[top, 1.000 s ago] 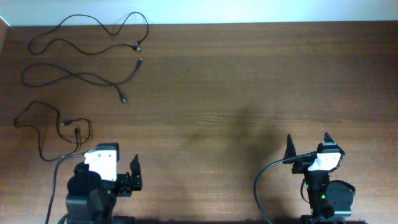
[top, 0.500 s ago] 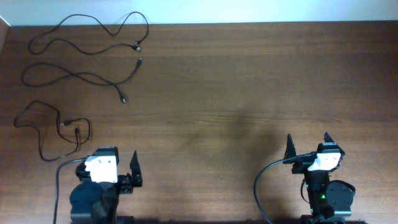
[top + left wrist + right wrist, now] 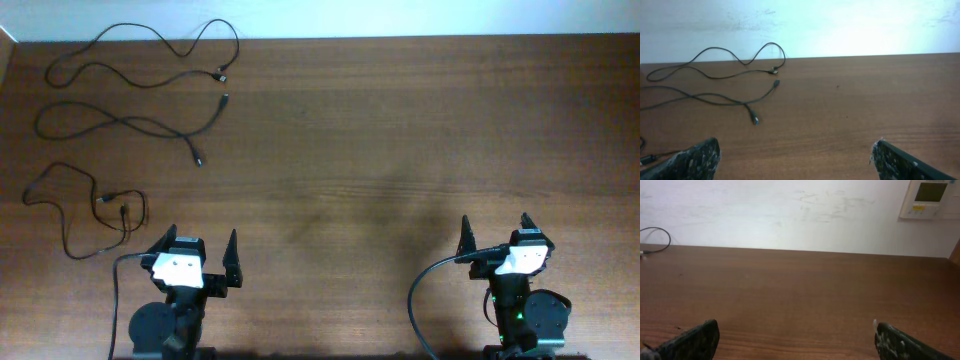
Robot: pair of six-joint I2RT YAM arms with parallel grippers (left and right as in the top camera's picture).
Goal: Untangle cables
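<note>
Left gripper [image 3: 199, 243] is now pointing straight ahead, having swung round to its right since a second ago, with its jaws standing fully apart and gripping nothing; the right gripper [image 3: 495, 230] is sitting unchanged, equally wide and empty. Just ahead and to the left of the left gripper, the nearest cable [image 3: 104, 201] is lying in a loose loop on the table [image 3: 400, 120]. Farther ahead on that side the middle cable [image 3: 130, 121] is snaking separately, and beyond it the farthest cable [image 3: 150, 33] is running along the far edge, none touching another.
</note>
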